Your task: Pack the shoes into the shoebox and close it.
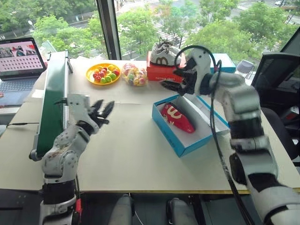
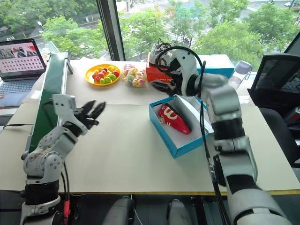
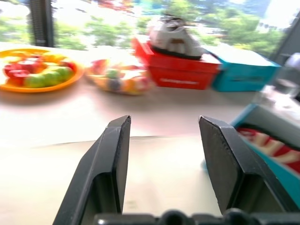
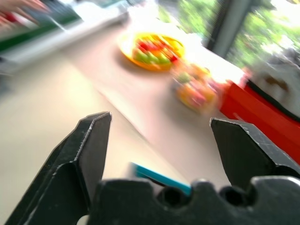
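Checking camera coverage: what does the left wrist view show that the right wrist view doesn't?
Left wrist view alone: a red shoe lying in the blue shoebox, a second blue box, and the open left gripper holding nothing. Right wrist view alone: the open right gripper, also holding nothing. Both share the yellow fruit plate, the candy bag and the red box under a white sneaker.

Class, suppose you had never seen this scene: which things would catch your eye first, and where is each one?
First the bright blue shoebox, open on the table's right half, with a red shoe lying inside. Above its far end hangs the right gripper, open and empty; the left gripper hovers open over bare table to the left. At the far edge sit a yellow plate of fruit and a red box carrying white sneakers.
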Controlling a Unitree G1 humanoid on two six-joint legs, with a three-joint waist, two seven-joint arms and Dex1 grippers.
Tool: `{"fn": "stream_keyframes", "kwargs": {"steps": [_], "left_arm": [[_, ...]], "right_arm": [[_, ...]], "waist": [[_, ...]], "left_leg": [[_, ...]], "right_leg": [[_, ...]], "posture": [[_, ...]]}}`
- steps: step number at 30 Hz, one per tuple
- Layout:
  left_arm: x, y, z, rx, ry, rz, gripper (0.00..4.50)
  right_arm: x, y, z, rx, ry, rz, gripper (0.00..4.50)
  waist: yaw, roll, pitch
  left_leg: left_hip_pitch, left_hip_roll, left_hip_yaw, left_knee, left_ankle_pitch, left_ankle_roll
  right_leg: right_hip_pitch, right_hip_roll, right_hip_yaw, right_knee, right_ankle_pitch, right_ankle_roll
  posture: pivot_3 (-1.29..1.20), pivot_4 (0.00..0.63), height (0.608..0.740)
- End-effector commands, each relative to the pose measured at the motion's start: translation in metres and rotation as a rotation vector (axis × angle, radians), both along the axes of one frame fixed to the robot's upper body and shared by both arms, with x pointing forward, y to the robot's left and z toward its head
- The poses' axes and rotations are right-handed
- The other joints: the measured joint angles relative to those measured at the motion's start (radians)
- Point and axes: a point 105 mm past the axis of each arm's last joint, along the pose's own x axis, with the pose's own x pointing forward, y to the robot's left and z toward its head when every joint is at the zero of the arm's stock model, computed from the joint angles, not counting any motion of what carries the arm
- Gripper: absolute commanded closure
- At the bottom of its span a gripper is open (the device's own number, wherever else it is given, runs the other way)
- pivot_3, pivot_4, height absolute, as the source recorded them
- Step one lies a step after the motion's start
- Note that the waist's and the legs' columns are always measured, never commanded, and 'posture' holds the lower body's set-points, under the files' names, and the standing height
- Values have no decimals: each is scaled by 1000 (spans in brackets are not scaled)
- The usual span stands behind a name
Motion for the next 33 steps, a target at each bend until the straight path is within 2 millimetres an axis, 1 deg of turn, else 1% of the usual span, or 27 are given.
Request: {"fn": "stream_keyframes", "kwargs": {"steps": [1,2,4,5,6,8,9,11,12,13,15,19,26,33], "left_arm": [[-7,57,-3,43,34,271,2033],[-10,69,-6,48,56,323,2033],[-15,85,-10,52,84,383,2033],[-17,89,-13,57,101,395,2033],[-18,91,-15,61,113,402,2033],[-22,95,-20,47,129,414,1556],[-23,96,-22,41,137,415,1435],[-23,94,-25,55,152,409,546],[-23,92,-25,55,151,402,313],[-22,91,-25,56,149,400,30],[-21,90,-26,57,149,399,30],[-18,85,-30,78,168,388,30],[-15,79,-31,65,164,367,30],[-14,81,-30,71,162,372,30]], "right_arm": [[-49,6,-6,72,51,186,450],[-51,8,-21,40,64,171,450],[-54,10,-43,-6,89,155,450],[-53,11,-52,-25,93,142,450],[-53,12,-57,-37,96,133,450],[-47,12,-75,-43,121,97,0],[-46,12,-80,-39,132,91,0],[-43,13,-97,-71,132,72,0],[-43,15,-100,-80,126,74,0],[-42,16,-102,-79,119,72,0],[-40,18,-101,-69,105,64,0],[-33,21,-102,-70,76,18,0],[-32,25,-102,-73,76,7,0],[-32,27,-107,-81,84,0,0]], "waist": [[1,-1,0],[1,-2,-1],[4,-3,-1],[4,-3,-1],[4,-3,-1],[5,-3,-1],[5,-4,-1],[5,-4,-1],[5,-4,-2],[5,-5,-2],[4,-5,-1],[3,-5,-2],[4,-5,-1],[4,-5,-1]], "left_leg": [[0,0,0,1,0,0],[0,0,0,2,0,0],[0,1,0,3,0,0],[0,1,0,3,-1,-2],[0,1,0,4,-4,-8],[0,1,1,4,-4,-9],[0,1,1,3,-4,-9],[0,1,1,3,-4,-9],[0,1,1,3,-4,-9],[0,1,1,3,-4,-9],[0,1,2,3,-2,-6],[0,1,2,3,-2,-5],[0,1,2,3,-2,-5],[0,1,3,3,-2,-5]], "right_leg": [[1,0,0,1,0,0],[1,0,0,1,0,0],[1,0,-2,0,-2,4],[1,0,-2,-1,-2,6],[1,-1,-1,-1,-2,6],[0,-1,0,-1,-1,6],[0,-1,0,-1,-1,6],[0,-1,0,-1,0,6],[0,-1,0,-1,0,6],[0,-1,0,-1,0,6],[-1,-1,0,-1,0,6],[-1,0,1,-1,1,4],[-1,0,1,-1,0,6],[-1,0,1,-1,0,6]], "posture": [[0,150,740],[0,150,740],[0,150,740],[0,150,740],[0,150,740],[0,150,740],[0,150,740],[0,150,740],[0,150,740],[0,150,740],[0,150,740],[0,150,740],[0,150,740],[0,150,740]]}}
